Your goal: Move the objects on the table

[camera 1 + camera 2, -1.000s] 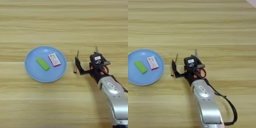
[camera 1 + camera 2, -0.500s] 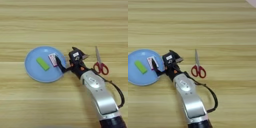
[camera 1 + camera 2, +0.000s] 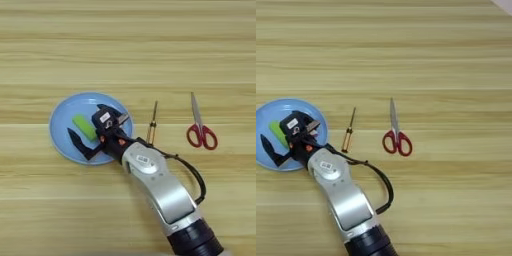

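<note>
On the table lies the round light-blue plate at the left. The small green block rests on it. My right gripper hovers over the plate, open, with one black finger near the plate's front left and the other at the green block's far side. Only a bit of the red-and-white box shows; the gripper's body covers the plate's right half. The yellow-handled screwdriver lies just right of the plate. The red-handled scissors lie further right, blades pointing away.
My silver forearm runs from the bottom right up to the plate, passing close by the screwdriver's handle end, with a black cable looping beside it.
The arm has swung left, from over the screwdriver and scissors to the plate's right edge and now over the plate. Screwdriver and scissors now show; the red-and-white box is mostly covered.
</note>
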Robot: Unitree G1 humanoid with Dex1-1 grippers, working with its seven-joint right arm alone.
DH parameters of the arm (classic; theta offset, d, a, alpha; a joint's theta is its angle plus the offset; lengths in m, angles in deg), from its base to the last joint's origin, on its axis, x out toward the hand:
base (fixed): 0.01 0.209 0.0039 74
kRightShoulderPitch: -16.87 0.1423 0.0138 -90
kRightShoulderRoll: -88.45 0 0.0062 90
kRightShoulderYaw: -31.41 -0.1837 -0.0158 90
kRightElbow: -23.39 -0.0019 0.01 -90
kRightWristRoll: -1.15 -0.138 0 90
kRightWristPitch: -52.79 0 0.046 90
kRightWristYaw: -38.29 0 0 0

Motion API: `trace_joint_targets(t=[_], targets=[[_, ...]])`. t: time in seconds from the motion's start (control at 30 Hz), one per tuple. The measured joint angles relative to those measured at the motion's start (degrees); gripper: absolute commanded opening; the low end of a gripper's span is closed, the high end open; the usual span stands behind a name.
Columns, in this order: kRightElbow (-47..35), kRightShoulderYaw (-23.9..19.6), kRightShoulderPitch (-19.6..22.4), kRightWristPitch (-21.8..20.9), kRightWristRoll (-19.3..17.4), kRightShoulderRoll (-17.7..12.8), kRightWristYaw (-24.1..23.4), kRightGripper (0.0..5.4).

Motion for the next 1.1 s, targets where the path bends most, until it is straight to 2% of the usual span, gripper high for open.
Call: trace_joint_targets(t=[0.2, 0.37, 0.6, 1.1], targets=[[1.7, 0.2, -0.01, 1.35, -1.56, 1.23, 0.25, 5.34], [1.98, 0.2, 0.35, 5.58, -2.32, 2.43, 0.69, 5.34], [1.9, -0.69, 1.13, 10.37, -3.2, 2.5, 0.8, 5.34], [2.95, -1.38, 2.63, 12.57, -2.88, 2.55, -0.35, 5.34]])
